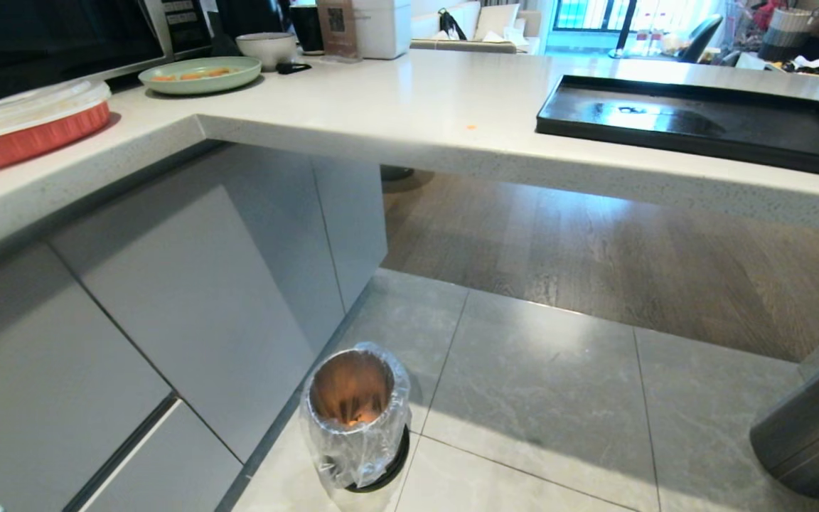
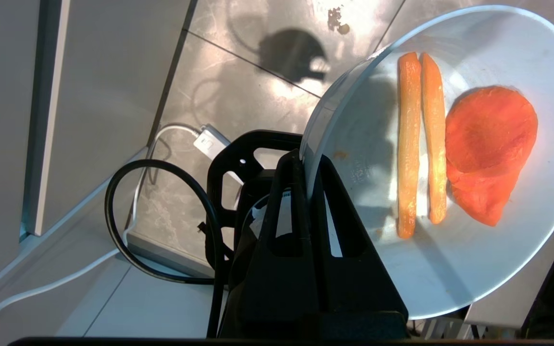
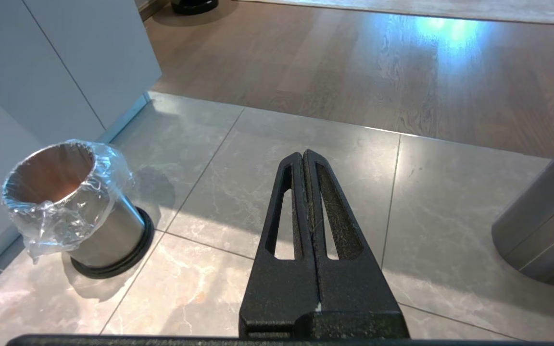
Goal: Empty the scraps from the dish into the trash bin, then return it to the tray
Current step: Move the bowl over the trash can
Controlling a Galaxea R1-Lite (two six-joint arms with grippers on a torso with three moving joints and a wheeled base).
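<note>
In the left wrist view my left gripper is shut on the rim of the pale blue-white dish, one finger inside and one outside. The scraps, two yellow-orange sticks beside an orange-red slice, lie against the dish's inner surface. The trash bin stands on the floor tiles by the cabinet, its clear liner crinkled round the rim; the right wrist view shows the trash bin too. The black tray sits bare on the counter at the right. My right gripper hangs shut and bare above the tiles. Neither arm shows in the head view.
A brushed-steel cylinder stands on the floor at the right. On the counter are a pale-green plate, a greyish bowl, a red lidded container and a tiny orange crumb. A black cable loop hangs beside the left gripper.
</note>
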